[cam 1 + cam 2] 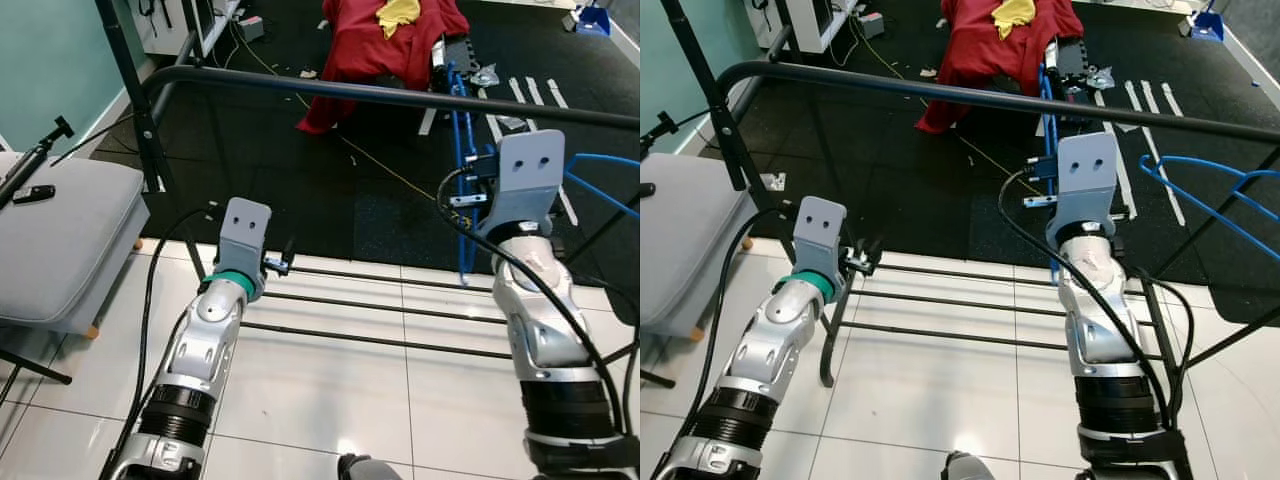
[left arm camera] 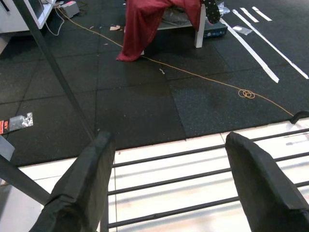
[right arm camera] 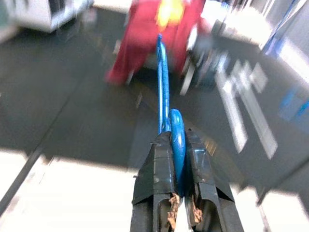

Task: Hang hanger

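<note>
Currently: blue hanger point(image 3: 164, 87) clamped in right hand point(image 3: 177, 145), near the black rail point(image 1: 400, 97).
Hanger's curved hook is pinched between the right hand's two black fingers point(image 3: 155, 169); its body extends forward past the rail, over the dark mat point(image 1: 300, 190). Second blue hanger point(image 1: 1210, 190) hangs on the rail further right. Left hand point(image 2: 169, 179) is held low with fingers spread wide, gripping nothing, above the rack's lower bars point(image 2: 193, 169). Red cloth point(image 1: 370, 45) lies beyond; grey cushion point(image 1: 60, 230) at left.

The hanger point(image 3: 165, 92) is clamped in the right gripper point(image 3: 177, 159), behind the rail point(image 1: 400, 97); a cushion point(image 1: 60, 230) is placed left of the left gripper point(image 2: 169, 159).
</note>
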